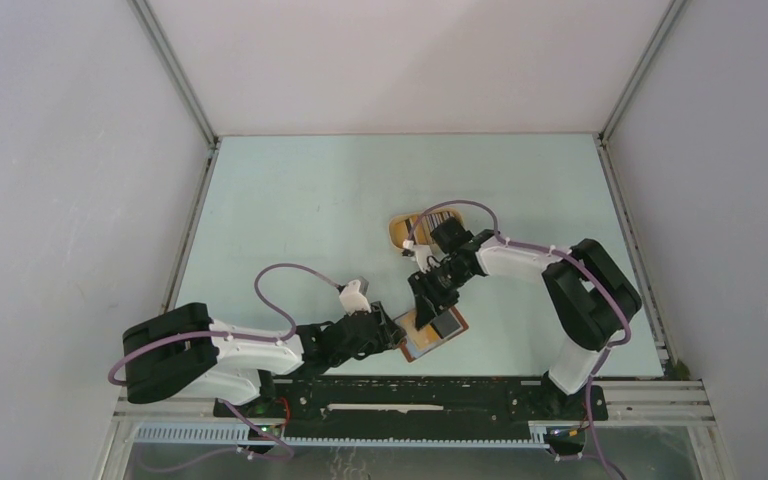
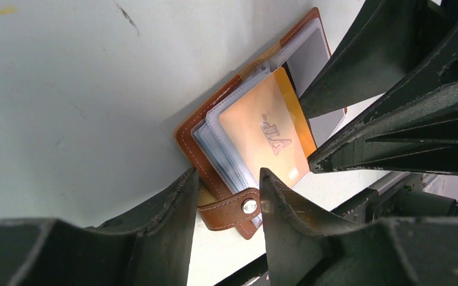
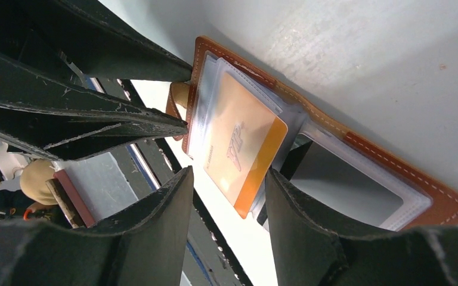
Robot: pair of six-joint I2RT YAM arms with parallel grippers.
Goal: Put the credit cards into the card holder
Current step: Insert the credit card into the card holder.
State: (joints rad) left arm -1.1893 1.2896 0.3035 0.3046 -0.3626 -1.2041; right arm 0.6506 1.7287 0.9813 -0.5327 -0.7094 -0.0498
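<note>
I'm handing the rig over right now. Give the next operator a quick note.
Left claw: astride the card holder's strap tab; grip unclear.
Right claw: open around the orange card's sticking-out end.
Holder lies open at the near table edge; other credit cards sit in the tan tray behind.
Done: orange card partly in a sleeve.
To do: push it home, load the rest.

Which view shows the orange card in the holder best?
Right wrist: the orange card shows nearly whole, its bare end sticking out of the clear sleeve. Left wrist shows most of its face too. Top external barely shows it.
</note>
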